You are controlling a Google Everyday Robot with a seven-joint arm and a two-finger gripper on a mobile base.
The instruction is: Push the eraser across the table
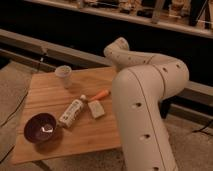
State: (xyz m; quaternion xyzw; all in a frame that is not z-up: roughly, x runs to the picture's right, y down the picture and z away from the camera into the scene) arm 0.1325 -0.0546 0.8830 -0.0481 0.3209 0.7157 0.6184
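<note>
While the white arm (145, 105) looms over one edge of the table (50, 95) | gripper out of sight behind it | fingers pinched shut | can't tell if it holds anything

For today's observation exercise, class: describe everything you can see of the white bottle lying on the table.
The white bottle lies on its side on the wooden table, slanting from beside the dark bowl up toward the orange stick. It looks plastic and slim, with a faintly marked label and a small cap at its upper end. The beige block sits just to its right; whether they touch cannot be told. Nothing grips it: the gripper is out of sight, hidden behind the robot's arm.
</note>
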